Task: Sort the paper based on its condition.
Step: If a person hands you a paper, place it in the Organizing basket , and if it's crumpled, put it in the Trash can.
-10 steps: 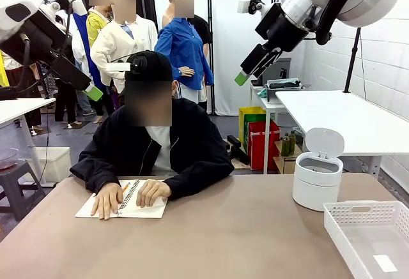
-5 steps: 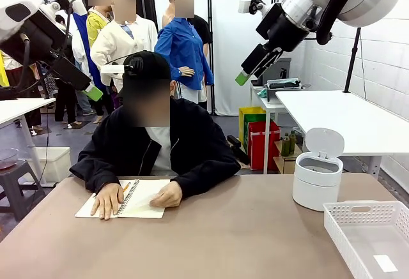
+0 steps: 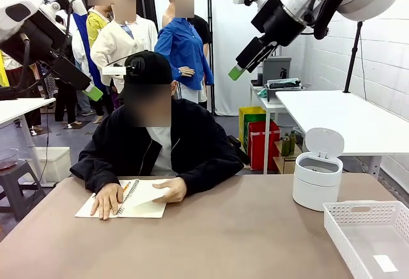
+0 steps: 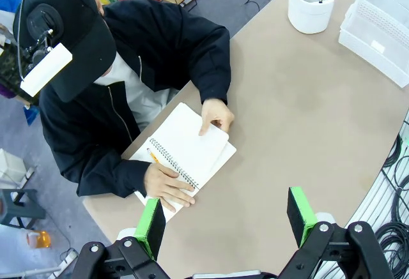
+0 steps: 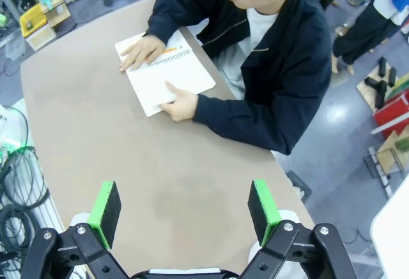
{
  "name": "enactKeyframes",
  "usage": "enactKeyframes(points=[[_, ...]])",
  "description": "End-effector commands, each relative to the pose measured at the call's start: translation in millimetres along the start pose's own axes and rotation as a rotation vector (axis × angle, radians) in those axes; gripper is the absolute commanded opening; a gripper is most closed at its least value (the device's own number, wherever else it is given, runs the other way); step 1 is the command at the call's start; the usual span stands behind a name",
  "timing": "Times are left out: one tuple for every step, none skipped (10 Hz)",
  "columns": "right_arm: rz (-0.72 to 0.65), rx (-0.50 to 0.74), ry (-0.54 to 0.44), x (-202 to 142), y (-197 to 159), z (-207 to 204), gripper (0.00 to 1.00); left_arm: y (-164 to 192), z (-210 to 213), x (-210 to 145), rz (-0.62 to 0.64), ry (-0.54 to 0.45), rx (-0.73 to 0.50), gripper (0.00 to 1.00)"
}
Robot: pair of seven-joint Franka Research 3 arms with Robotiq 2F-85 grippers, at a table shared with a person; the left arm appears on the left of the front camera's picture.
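Notebook (image 3: 131, 201) open on table's (image 3: 243, 241) far-left part before person, spiral running from person toward robot, pencil (image 4: 153, 157) by spiral; one hand (image 3: 108, 201) flat on it, other hand (image 3: 171, 193) lifting a page's edge. Round bin (image 3: 317, 180), lid up, and white tray (image 3: 367, 228) at right, well apart from notebook. Left gripper (image 4: 225, 212) and right gripper (image 5: 184, 203) high over table, jaws wide apart, empty; cannot tell where any paper wad lies or points.
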State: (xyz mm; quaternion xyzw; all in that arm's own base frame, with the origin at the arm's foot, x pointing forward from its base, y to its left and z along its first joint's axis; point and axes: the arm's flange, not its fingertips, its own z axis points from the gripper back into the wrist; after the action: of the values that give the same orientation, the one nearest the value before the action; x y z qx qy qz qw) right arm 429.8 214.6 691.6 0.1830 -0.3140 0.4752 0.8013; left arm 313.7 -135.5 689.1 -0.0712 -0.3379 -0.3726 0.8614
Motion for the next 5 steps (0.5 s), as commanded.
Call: enactKeyframes(points=[[0.027, 0.031, -0.02, -6.1, 2.5, -3.2, 1.0, 0.0, 0.5, -0.6, 0.001, 0.003, 0.0, 1.0], [0.032, 0.03, -0.016, -6.5, 4.6, -3.0, 1.0, 0.0, 0.5, -0.6, 0.001, 0.003, 0.0, 1.0], [0.037, 0.025, -0.016, -7.2, 3.9, -3.8, 1.0, 0.0, 0.5, -0.6, 0.001, 0.003, 0.0, 1.0], [0.008, 0.003, 0.002, 0.7, 2.4, -1.2, 1.0, 0.0, 0.5, -0.6, 0.001, 0.003, 0.0, 1.0], [0.008, 0.003, 0.002, 0.7, 2.4, -1.2, 1.0, 0.0, 0.5, -0.6, 0.001, 0.003, 0.0, 1.0]])
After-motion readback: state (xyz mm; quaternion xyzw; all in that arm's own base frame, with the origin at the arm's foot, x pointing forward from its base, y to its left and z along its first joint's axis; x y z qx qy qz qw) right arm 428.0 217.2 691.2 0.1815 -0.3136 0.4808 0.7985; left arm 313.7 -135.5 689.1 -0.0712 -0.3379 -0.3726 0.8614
